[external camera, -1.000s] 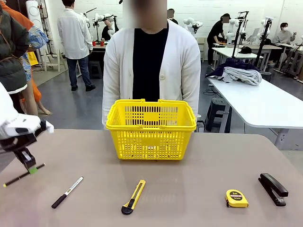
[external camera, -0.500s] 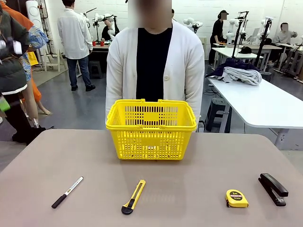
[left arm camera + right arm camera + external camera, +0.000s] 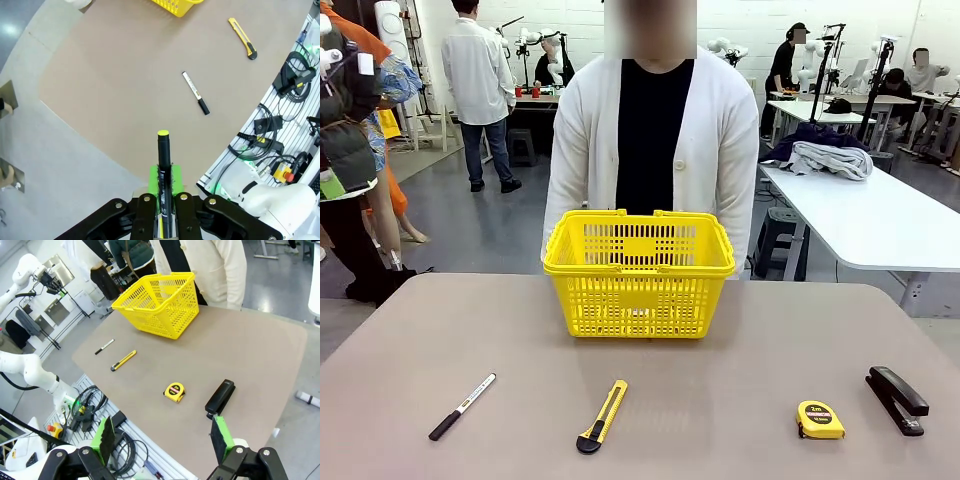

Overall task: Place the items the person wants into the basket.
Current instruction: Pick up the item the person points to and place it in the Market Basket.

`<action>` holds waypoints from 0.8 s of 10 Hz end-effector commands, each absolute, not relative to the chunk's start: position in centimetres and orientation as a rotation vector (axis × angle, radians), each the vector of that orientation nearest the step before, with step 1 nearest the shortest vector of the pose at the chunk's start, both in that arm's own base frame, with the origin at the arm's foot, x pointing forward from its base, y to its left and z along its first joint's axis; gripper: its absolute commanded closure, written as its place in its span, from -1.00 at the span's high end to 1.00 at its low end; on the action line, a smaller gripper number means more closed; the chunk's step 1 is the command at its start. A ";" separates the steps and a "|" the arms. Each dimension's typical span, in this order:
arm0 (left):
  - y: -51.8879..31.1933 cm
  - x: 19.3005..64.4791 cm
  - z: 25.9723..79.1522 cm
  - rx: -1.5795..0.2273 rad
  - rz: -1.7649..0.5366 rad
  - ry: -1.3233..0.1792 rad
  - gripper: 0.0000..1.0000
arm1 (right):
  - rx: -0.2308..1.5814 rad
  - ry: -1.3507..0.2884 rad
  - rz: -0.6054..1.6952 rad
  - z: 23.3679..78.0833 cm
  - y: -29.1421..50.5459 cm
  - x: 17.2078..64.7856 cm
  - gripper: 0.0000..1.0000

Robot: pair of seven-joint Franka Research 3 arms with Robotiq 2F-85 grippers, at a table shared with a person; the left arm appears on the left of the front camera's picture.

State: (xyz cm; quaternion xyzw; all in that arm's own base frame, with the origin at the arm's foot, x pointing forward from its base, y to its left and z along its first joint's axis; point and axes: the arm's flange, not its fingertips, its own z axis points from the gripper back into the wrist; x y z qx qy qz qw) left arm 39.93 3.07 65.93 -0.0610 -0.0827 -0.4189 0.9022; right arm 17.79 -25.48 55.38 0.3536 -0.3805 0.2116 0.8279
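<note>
The slim all-black pen is sitting clamped between the green pads of the left gripper, its barrel pointing straight out past the fingertips and ending in a small yellow tip. A second ago, in the front view, this gripper was hanging low at the left edge of the table with the pen slanting beneath it. Now the left wrist view is looking down on the grey-brown table from high above that edge, so the pen is being carried in the air, well apart from the bright yellow plastic shopping basket. The basket is standing in the same spot at the far middle of the table, and the person in the white cardigan is standing just behind it, having shifted slightly toward picture right. The other things are lying where they were. The black-capped white-barrelled marker is resting near the front left, and the yellow-and-black utility knife is lying just right of it, in front of the basket. The small yellow tape measure and the black desk stapler are lying near each other at the front right. From the left wrist view, the marker and then the knife are lying on the open tabletop between the held pen and the basket's corner. The right gripper is hovering high over the near right edge, its fingers spread wide and gripping nothing.
</note>
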 end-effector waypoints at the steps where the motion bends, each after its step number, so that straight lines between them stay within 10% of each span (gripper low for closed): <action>1: 3.4 39.8 65.7 -0.137 -0.878 -0.187 -1.00 | 0.759 -0.824 0.457 55.5 -25.5 17.8 1.00; 8: 3.1 39.9 65.8 -0.128 -0.866 -0.168 -1.00 | 0.759 -0.824 0.457 55.5 -25.5 17.8 1.00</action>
